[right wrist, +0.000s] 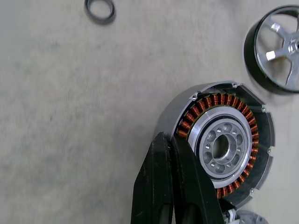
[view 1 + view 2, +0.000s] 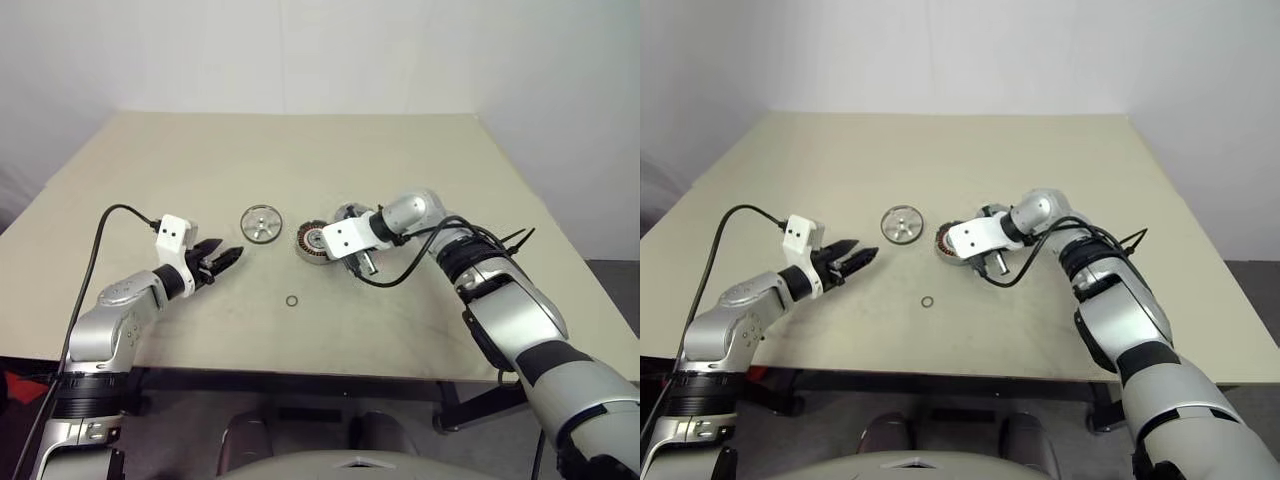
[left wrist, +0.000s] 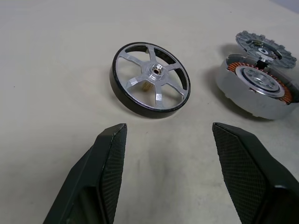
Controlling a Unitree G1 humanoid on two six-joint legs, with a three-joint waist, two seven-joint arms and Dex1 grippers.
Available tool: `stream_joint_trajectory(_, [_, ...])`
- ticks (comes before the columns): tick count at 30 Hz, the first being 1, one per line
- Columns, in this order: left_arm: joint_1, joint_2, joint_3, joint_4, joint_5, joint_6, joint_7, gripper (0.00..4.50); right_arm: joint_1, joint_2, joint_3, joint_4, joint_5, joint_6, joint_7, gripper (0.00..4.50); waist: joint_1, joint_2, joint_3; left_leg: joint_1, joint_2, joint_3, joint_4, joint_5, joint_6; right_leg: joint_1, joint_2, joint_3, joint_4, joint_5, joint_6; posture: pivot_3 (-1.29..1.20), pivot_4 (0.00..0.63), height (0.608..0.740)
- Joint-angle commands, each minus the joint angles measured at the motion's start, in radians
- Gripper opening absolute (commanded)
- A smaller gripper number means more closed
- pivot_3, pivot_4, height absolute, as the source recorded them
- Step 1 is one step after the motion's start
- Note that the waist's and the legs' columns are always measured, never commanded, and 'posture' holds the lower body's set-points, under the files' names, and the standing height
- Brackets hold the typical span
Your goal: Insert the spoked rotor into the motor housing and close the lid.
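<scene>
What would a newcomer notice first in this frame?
The copper-wound ring at mid-table, with the shut right claw at its rim. Beside it, toward the robot's left, lies a silver spoked wheel, the open left claw pointing toward it.

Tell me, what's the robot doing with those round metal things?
It is working on motor parts on a table. The shut right end effector touches the rim of the copper-wound part, which sits flat. The left end effector is open and empty, pointing at the spoked wheel. The two parts lie apart.
</scene>
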Motion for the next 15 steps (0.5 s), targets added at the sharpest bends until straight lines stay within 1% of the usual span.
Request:
stream_joint_trajectory(1, [-0.012, 0.004, 0.012, -0.035, -0.005, -0.008, 0.000, 3.09, -0.019, 0.019, -0.026, -0.042, 0.025, 0.010, -0.021, 0.02, -0.001, 0.000, 0.000, 0.000, 0.000, 0.000, 0.000, 0.000, 0.000, 0.000, 0.000, 0.000, 0.000, 0.000, 0.000, 0.00, 0.000, 0.740])
stream_joint_trajectory(7, [-0.015, 0.005, 0.009, -0.035, -0.005, -0.005, -0.002, 3.09, -0.007, 0.055, -0.027, -0.068, 0.031, 0.043, -0.033, 0.02, -0.005, 0.000, 0.000, 0.000, 0.001, 0.000, 0.000, 0.000, 0.000, 0.000, 0.001, 0.000, 0.000, 0.000, 0.000, 0.00, 0.000, 0.740])
stream_joint_trajectory(15, [-0.017, 0.002, 0.006, -0.032, -0.004, -0.008, -0.003, 3.09, -0.002, 0.063, -0.018, -0.044, 0.015, 0.043, -0.045, 0.02, -0.003, 0.000, 0.000, 0.001, 0.000, 0.000, 0.000, 0.000, 0.000, 0.000, 0.000, 0.000, 0.000, 0.000, 0.000, 0.00, 0.000, 0.740])
